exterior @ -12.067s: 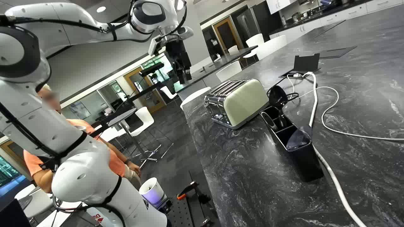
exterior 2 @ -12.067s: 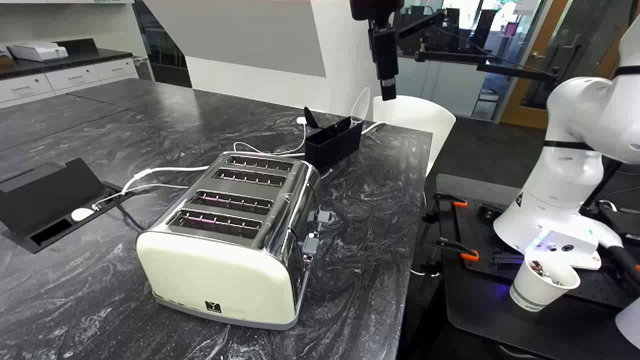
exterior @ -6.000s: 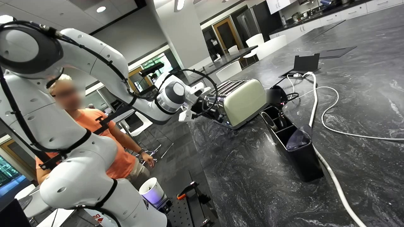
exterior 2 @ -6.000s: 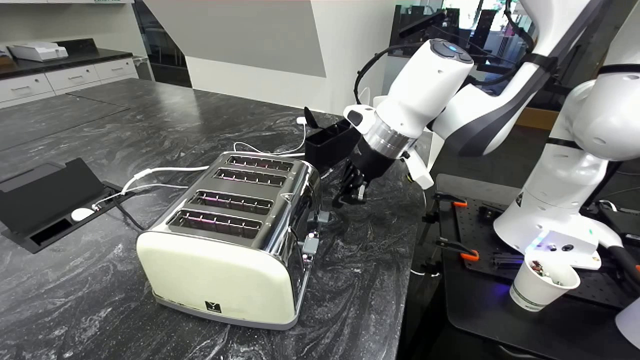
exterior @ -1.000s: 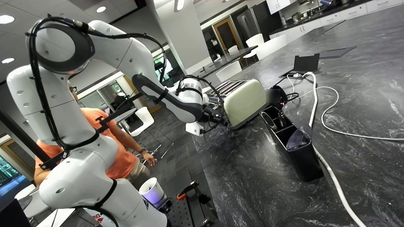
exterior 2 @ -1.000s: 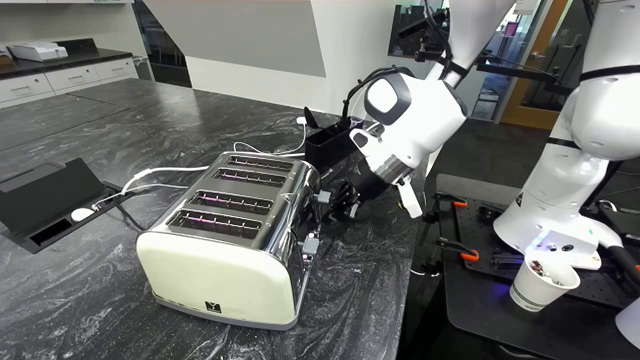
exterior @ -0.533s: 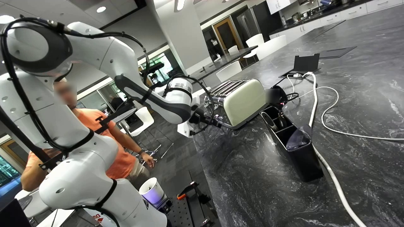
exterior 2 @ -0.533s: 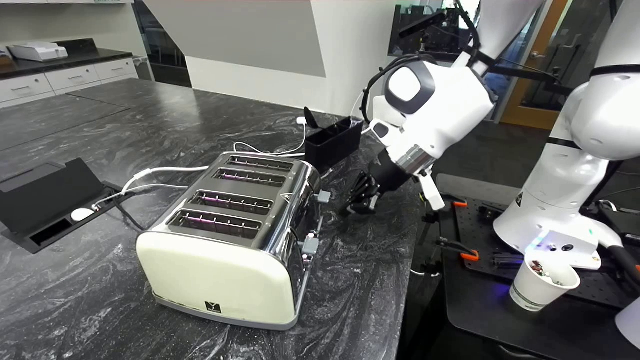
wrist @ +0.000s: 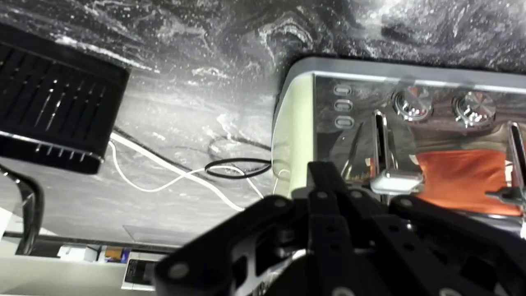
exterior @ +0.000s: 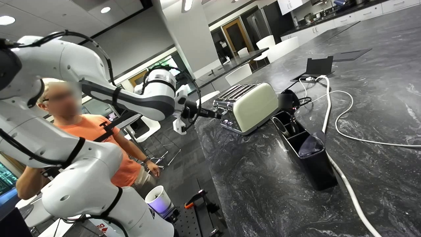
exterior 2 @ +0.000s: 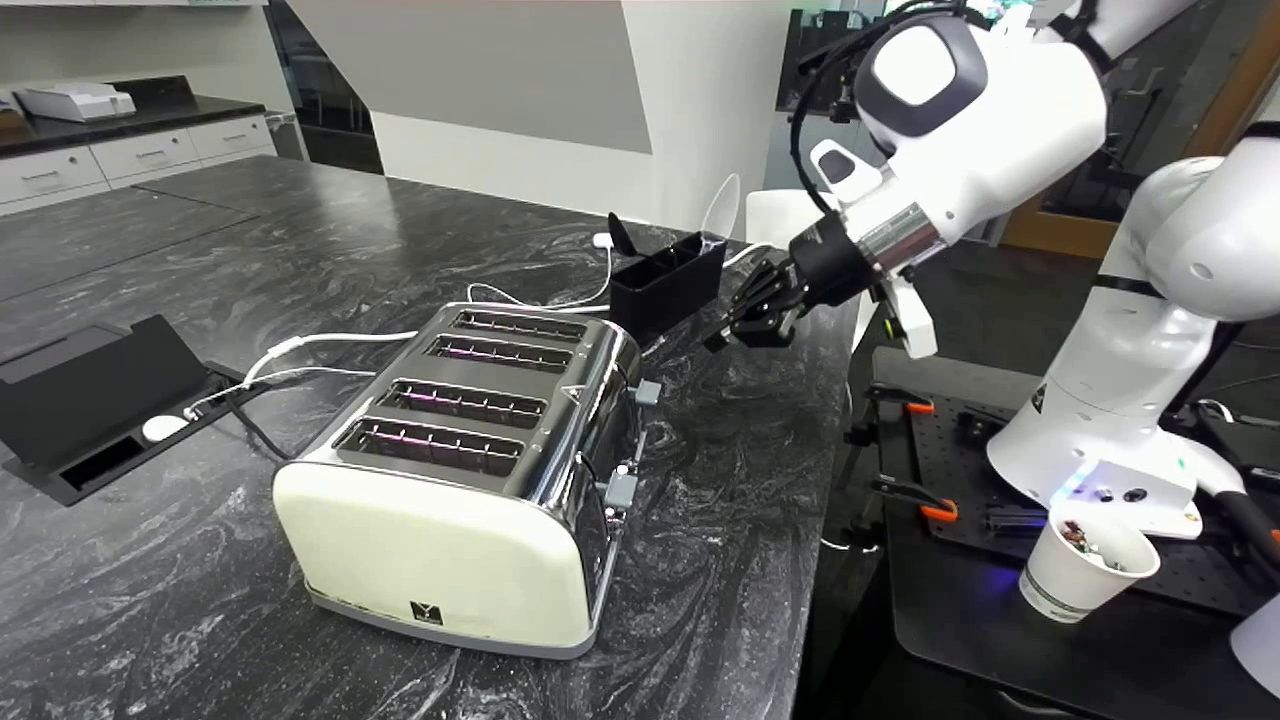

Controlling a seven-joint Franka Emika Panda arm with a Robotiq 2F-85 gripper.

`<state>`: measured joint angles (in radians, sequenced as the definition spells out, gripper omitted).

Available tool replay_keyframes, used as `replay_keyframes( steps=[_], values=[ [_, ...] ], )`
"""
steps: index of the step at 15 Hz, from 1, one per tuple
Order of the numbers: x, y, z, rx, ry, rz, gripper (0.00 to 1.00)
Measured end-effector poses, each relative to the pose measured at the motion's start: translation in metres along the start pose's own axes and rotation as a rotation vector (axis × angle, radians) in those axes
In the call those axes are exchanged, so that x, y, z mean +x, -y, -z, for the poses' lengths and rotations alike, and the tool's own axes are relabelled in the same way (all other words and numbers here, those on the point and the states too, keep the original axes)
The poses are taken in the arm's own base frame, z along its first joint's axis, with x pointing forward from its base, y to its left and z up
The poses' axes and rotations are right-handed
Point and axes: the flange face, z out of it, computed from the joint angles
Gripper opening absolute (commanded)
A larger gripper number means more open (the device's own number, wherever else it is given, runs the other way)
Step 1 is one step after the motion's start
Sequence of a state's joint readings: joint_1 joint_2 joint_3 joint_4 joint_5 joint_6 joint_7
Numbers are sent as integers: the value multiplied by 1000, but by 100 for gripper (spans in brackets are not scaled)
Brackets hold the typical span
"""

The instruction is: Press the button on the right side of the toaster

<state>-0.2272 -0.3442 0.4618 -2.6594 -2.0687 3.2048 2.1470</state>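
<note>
toaster (exterior 2: 450, 540): upright on the dark counter (exterior 2: 720, 600), shiny end facing the arm (exterior 2: 1000, 130)
gripper (exterior 2: 716, 340): jaws pressed together, near that end, apart from it in an exterior view
buttons (wrist: 343, 105): three in a column, near a lever (wrist: 396, 181)

The toaster (exterior 2: 430, 560) has smooth, softly glossy sides and a metal front polished like a mirror. From where I stand the tabletop (exterior 2: 720, 610) looks like sleek, shiny stone, the fingers (wrist: 325, 213) look matt, the caddy (exterior 2: 668, 300) like smooth plastic, the cup (exterior 2: 1075, 575) like dull paper.
</note>
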Motion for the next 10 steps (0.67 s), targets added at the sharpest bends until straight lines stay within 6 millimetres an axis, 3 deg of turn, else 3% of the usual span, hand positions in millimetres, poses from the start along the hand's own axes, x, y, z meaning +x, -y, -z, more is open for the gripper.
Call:
replay_keyframes(
  steps=[6,10],
  values=[
    [14,-6,64,52,-82,10,0],
    [20,-6,90,82,-116,34,0]
  ],
)
